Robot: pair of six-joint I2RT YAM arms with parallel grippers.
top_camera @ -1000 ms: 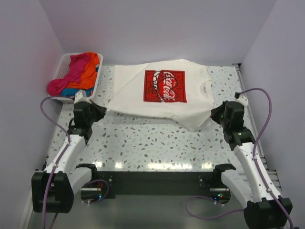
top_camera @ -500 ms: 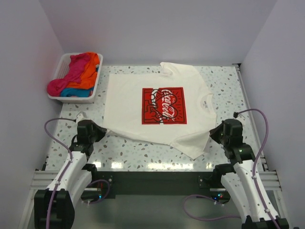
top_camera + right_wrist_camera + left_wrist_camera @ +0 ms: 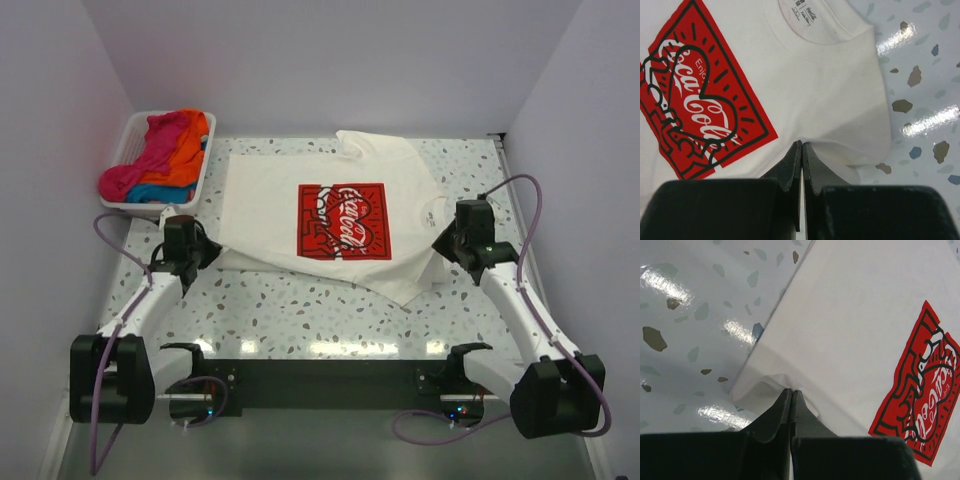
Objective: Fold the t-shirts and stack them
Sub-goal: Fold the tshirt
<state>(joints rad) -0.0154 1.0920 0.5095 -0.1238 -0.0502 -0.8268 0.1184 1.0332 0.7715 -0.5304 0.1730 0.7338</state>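
Observation:
The cream-white t-shirt [image 3: 340, 220] with the red logo print lies spread on the table, print up, collar to the right. My left gripper [image 3: 207, 252] is shut on its near left hem corner [image 3: 767, 385]. My right gripper [image 3: 440, 248] is shut on the cloth near the shoulder and sleeve [image 3: 840, 125], just below the collar. The near edge of the shirt is lifted between the two grippers. Magenta-pink, orange and blue t-shirts [image 3: 165, 155] lie heaped in the basket.
The white slatted basket [image 3: 128, 135] stands at the back left corner. Purple walls close in the left, back and right sides. Speckled tabletop [image 3: 320, 310] shows between the shirt and the arm bases.
Both grippers have moved down, carrying the shirt's near edge with them. The shirt now lies a little flatter.

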